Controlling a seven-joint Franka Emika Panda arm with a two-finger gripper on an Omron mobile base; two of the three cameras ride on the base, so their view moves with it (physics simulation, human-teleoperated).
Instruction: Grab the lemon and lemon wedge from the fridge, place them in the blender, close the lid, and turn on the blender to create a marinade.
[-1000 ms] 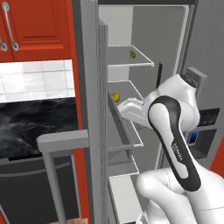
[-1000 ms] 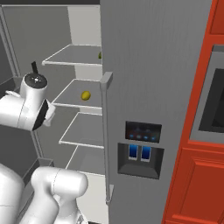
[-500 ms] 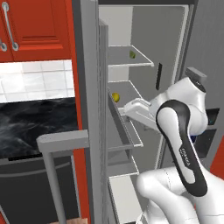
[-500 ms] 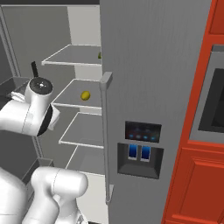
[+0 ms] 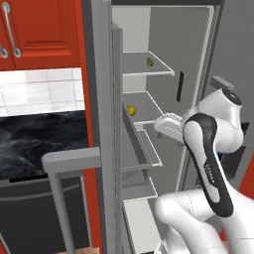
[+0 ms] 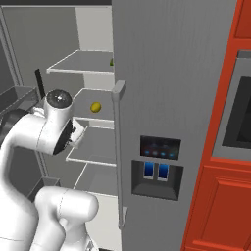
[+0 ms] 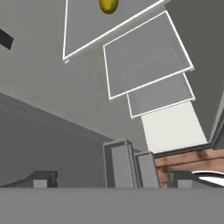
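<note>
Left base view: arm reaches into fridge [image 5: 198,59]; claw [image 7: 111,183] wide, below lemon [image 5: 131,109].

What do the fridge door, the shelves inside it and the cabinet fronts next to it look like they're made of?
Fridge door: looks like brushed or painted metal, flat matte grey, with a matching bar handle. Shelves: probably glass or plastic panes, thin grey sheets with pale edges. Cabinet fronts: seemingly lacquered wood, even red with raised panels and a metal-looking pull. It is all rendered, so the materials are a guess.

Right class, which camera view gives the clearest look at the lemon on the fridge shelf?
The right base view: the lemon sits whole and unblocked on its shelf. In the left base view the door edge partly hides it; the hand view cuts it off at the top.
</note>
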